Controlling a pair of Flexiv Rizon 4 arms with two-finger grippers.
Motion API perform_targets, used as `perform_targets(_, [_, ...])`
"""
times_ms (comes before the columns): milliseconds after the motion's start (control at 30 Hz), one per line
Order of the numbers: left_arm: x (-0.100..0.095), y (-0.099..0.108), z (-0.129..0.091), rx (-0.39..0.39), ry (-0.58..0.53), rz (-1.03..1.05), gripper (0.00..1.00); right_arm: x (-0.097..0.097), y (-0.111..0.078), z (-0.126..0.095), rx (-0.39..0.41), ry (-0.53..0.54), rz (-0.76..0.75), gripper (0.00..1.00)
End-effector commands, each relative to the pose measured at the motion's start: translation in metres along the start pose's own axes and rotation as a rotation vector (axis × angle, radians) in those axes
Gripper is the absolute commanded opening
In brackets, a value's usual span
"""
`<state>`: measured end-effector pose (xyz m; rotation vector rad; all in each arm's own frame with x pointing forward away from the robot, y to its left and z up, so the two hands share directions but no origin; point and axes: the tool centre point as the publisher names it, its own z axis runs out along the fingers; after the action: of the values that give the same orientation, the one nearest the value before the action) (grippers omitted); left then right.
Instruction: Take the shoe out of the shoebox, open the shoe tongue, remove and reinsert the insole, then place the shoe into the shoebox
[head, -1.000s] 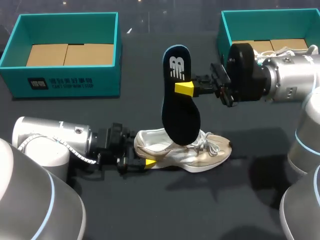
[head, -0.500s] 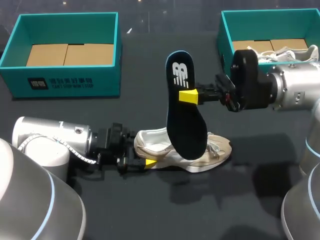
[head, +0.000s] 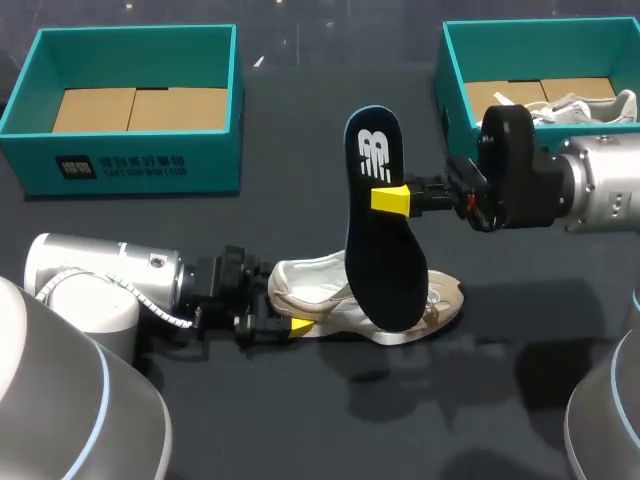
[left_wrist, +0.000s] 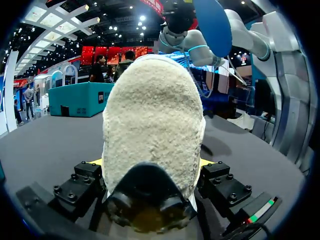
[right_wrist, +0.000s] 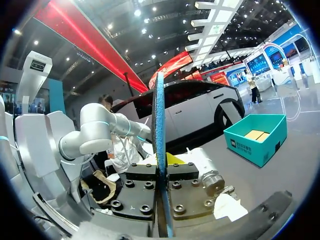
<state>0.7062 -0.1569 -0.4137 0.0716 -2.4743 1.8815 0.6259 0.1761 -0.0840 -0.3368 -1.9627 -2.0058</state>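
The right gripper (head: 392, 200) pinches the dark insole (head: 385, 270) between its closed fingers, holding it upright just above the beige shoe (head: 312, 290). The shoe lies on the black table (head: 300, 420), between the two teal shoeboxes, with its heel clamped in the left gripper (head: 288, 322).

The insole (head: 385, 260) is black with a white mark. The shoe (head: 310, 287) is beige and white. The shoeboxes (head: 140, 165) are teal.

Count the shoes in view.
2. One shoe lies on the table, its heel between the fingers of the left gripper; the other shoe lies in the right teal box, where the right arm may hide more.
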Motion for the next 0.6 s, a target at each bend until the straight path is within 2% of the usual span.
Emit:
perform_targets(33, [-0.0001, 0.0011, 0.0010, 0.000, -0.001, 0.000, 0.00, 0.0049, -0.0051, -0.0014, -0.003, -0.009, 0.017, 0.00])
perform_targets(267, [-0.0001, 0.0011, 0.0010, 0.000, -0.001, 0.000, 0.00, 0.0132, -0.0056, -0.0034, 0.014, -0.017, 0.048, 0.00])
perform_targets(600, [0.0002, 0.0014, 0.0006, -0.013, 0.003, 0.000, 0.00, 0.0132, -0.0056, -0.0034, 0.014, -0.017, 0.048, 0.00])
